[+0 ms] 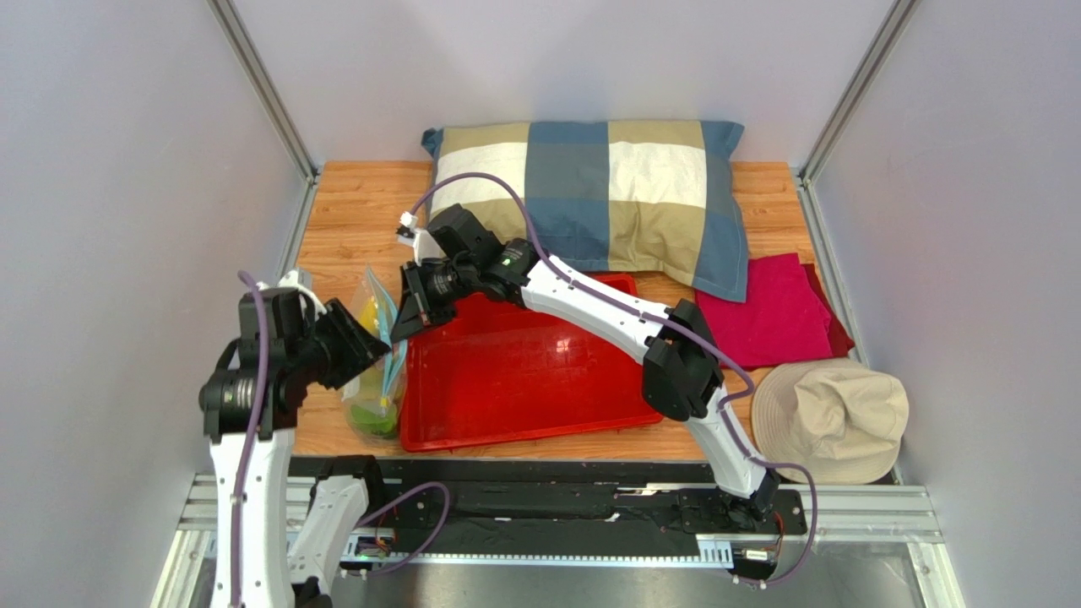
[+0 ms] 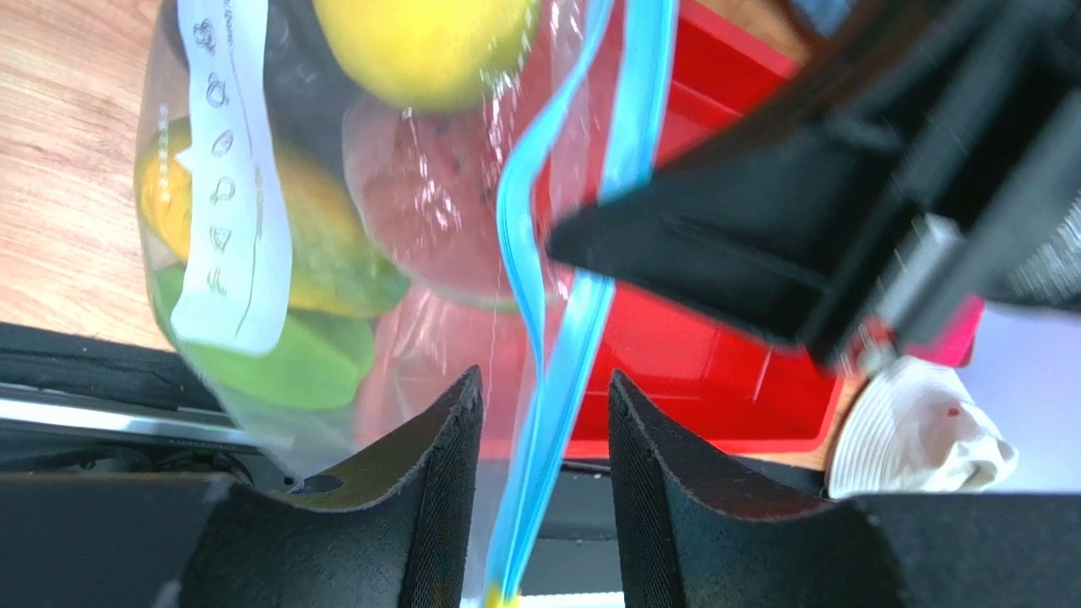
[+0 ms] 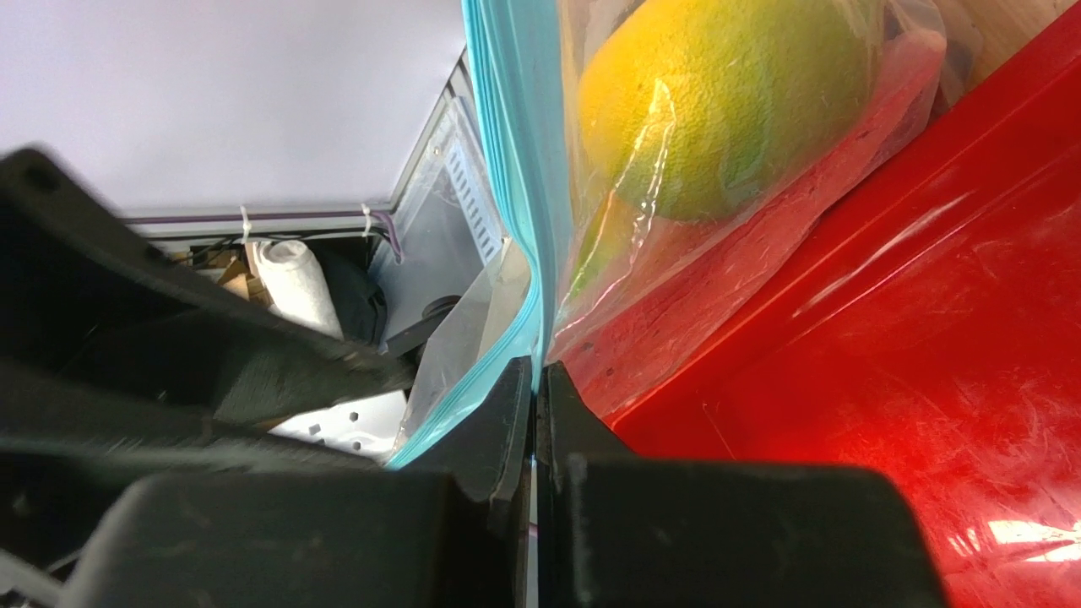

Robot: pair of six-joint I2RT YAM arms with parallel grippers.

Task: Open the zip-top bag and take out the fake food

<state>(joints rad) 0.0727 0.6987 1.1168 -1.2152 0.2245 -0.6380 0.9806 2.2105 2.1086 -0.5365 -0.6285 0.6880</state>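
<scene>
The clear zip-top bag (image 1: 376,361) stands upright at the red tray's left edge, between my two grippers. It holds fake food: a yellow citrus (image 2: 419,44), an orange-green mango (image 2: 298,241), a green piece (image 2: 286,361) and a pink-red slice (image 2: 438,203). Its blue zip strip (image 2: 558,342) runs between my left gripper's (image 2: 543,475) open fingers, which do not touch it. My right gripper (image 3: 534,393) is shut on one side of the zip strip (image 3: 508,190), with the citrus (image 3: 711,101) right beside it. The strip's two sides are parted near the middle.
The red tray (image 1: 533,380) lies at table centre. A plaid pillow (image 1: 596,190) lies at the back, a red cloth (image 1: 774,310) and a beige hat (image 1: 831,418) at the right. The wooden table ends at a black rail in front.
</scene>
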